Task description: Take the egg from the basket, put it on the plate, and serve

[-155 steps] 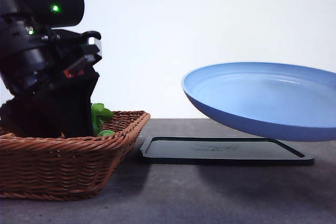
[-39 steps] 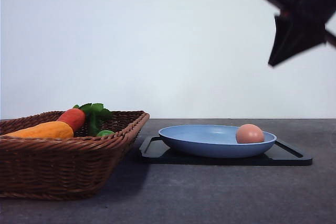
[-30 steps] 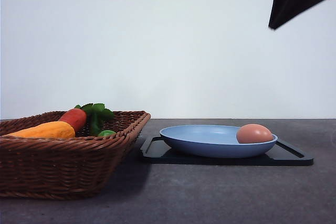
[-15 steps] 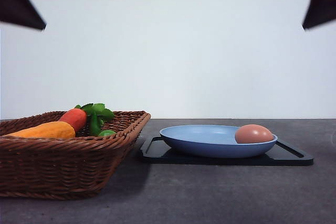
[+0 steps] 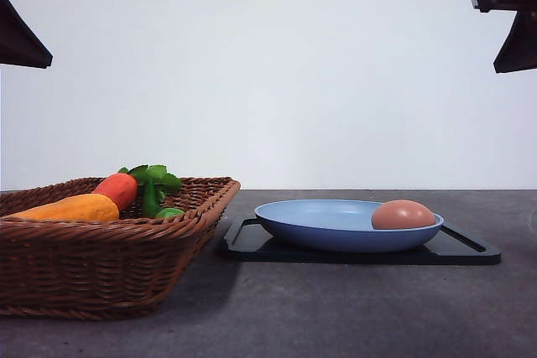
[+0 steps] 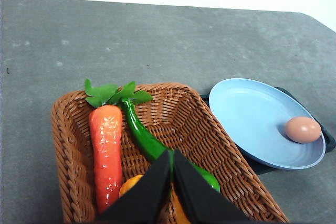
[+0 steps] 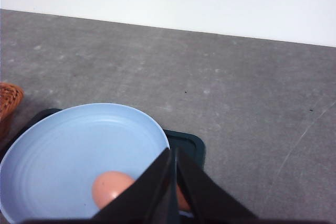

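The brownish-pink egg (image 5: 403,215) lies in the light-blue plate (image 5: 327,225), near its right rim. That plate rests on a flat black tray (image 5: 460,251). The brown wicker basket (image 5: 109,249) stands at the left. My left gripper (image 6: 171,153) hovers high above the basket, its fingers shut with nothing between them. In the left wrist view the egg (image 6: 303,129) and plate (image 6: 252,119) lie beyond the basket (image 6: 205,129). My right gripper (image 7: 172,152) is shut and empty, high above the plate (image 7: 63,145) and egg (image 7: 109,188).
In the basket lie an orange-red carrot toy (image 6: 106,150) with green leaves, a long green vegetable (image 6: 149,145) and an orange piece (image 5: 71,207). Dark arm parts show at the top left (image 5: 18,39) and top right (image 5: 513,23). Grey tabletop surrounds the tray.
About five seconds ago the plate hung in the air and my left arm was in the basket. Since then the plate is on the tray with the egg. Both arms rose; the egg rolled slightly left.
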Robot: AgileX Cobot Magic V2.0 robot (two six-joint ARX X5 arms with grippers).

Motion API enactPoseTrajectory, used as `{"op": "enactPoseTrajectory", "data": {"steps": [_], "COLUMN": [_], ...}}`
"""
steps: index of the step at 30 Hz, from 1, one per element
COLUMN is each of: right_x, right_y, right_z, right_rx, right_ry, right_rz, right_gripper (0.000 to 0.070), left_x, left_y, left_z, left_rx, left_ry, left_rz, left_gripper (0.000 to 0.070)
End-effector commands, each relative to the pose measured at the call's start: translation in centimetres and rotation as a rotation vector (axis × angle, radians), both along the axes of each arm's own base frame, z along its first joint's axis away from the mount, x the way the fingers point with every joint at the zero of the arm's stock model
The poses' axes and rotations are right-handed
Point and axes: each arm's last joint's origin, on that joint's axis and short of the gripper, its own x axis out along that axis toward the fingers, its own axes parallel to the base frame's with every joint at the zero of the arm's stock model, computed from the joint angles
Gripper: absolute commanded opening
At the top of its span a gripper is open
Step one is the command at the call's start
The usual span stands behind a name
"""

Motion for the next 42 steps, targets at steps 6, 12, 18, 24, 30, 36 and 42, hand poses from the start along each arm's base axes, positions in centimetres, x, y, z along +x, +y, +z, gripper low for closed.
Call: {"op": "enactPoseTrajectory", "data": {"steps": [6, 12, 18, 24, 30, 36, 42], "right_x": [0.1, 0.1, 0.1, 0.1, 0.1, 0.1, 0.1], "right_y": [0.1, 0.1, 0.1, 0.1, 0.1, 0.1, 0.1], "right_z": [0.5, 0.5, 0.5, 0.5, 0.5, 0.5, 0.5], "right_rx": [0.032, 0.033, 0.033, 0.033, 0.033, 0.033, 0.033], "right_ry": [-0.031, -0.033, -0.033, -0.033, -0.033, -0.033, -0.033], "right_rz": [-0.001, -0.001, -0.001, -0.002, -0.001, -0.001, -0.001], "right_gripper": [0.0, 0.0, 0.0, 0.0, 0.0, 0.0, 0.0], "left_x": [0.1, -2.4, -5.2, -6.0, -5.7, -5.3, -5.1], "left_y": [-0.1, 1.1, 3.1, 4.4, 4.8, 4.8, 4.8], "left_z": [0.5, 0.9, 0.0, -3.3, -6.2, -8.1, -9.5], "left_rx": [-0.007, 0.087, 0.112, 0.112, 0.113, 0.106, 0.079], "left_ry": [-0.019, -0.094, -0.287, -0.336, -0.288, -0.224, -0.16], "left_rz": [0.0, 0.035, 0.136, 0.27, 0.318, 0.319, 0.324], "left_gripper": [0.0, 0.0, 0.0, 0.0, 0.0, 0.0, 0.0]}}
